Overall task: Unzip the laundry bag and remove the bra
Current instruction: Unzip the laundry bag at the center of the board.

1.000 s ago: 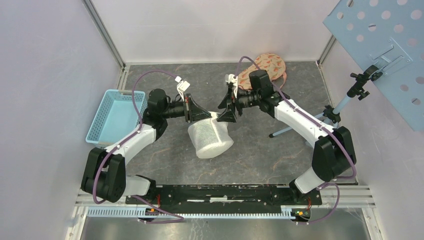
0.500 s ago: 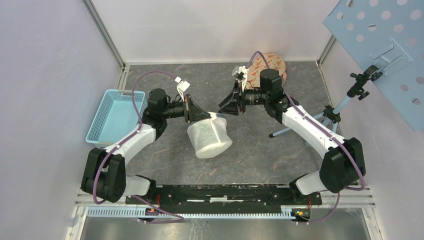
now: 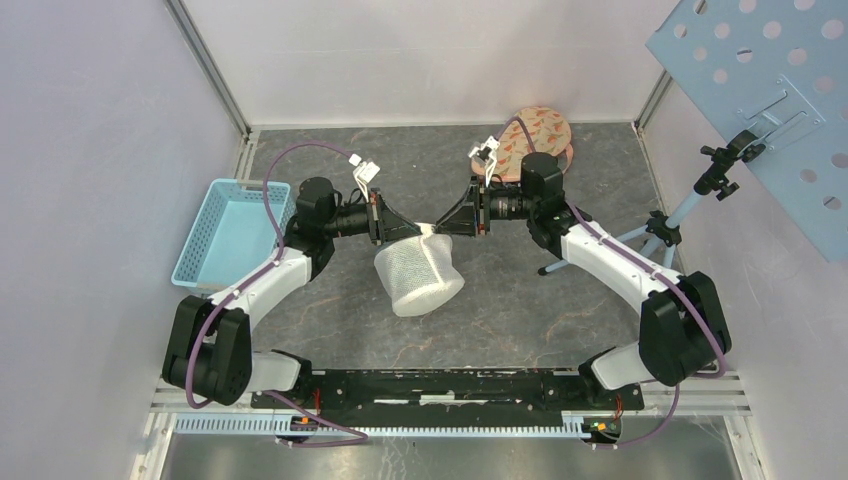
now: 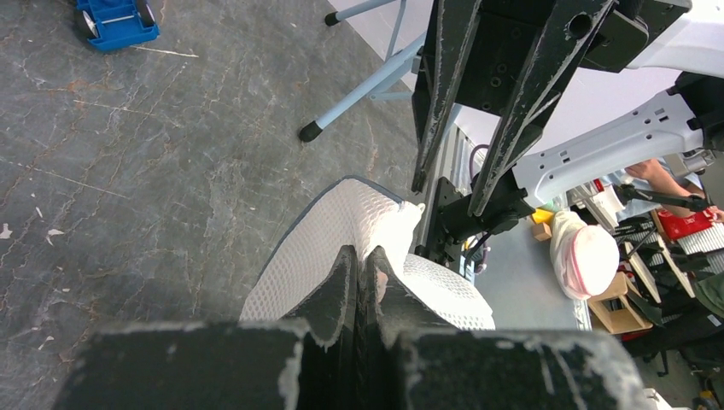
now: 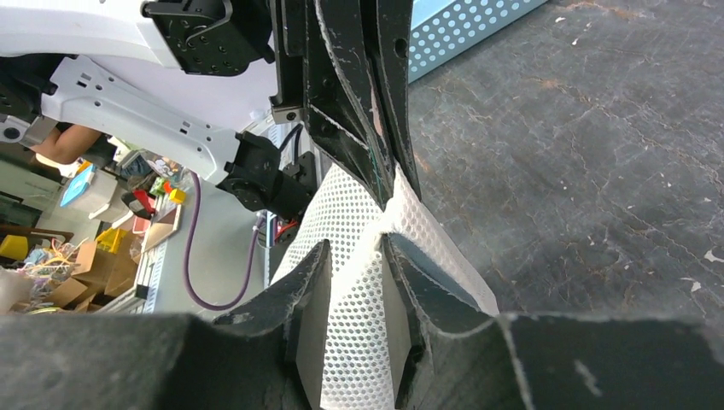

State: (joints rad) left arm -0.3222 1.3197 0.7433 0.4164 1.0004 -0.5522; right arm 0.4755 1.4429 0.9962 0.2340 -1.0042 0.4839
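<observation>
The white mesh laundry bag (image 3: 420, 275) hangs between the two arms above the grey table. My left gripper (image 3: 427, 232) is shut on the bag's upper edge; in the left wrist view its fingertips (image 4: 359, 256) pinch the mesh (image 4: 341, 222). My right gripper (image 3: 442, 228) meets it from the right, tip to tip. In the right wrist view its jaws (image 5: 357, 243) are still part open around a fold of the mesh (image 5: 367, 290). The zipper does not show. The bra (image 3: 538, 130), peach with an orange pattern, lies on the table at the back, behind the right arm.
A light blue basket (image 3: 225, 230) stands at the left beside the left arm. A tripod stand (image 3: 640, 235) with a perforated blue panel (image 3: 760, 60) occupies the right side; one of its legs (image 4: 359, 94) shows in the left wrist view.
My right gripper has moved up to the bag's top edge, and its jaws have narrowed around the mesh. The left gripper and the bag have stayed put.
</observation>
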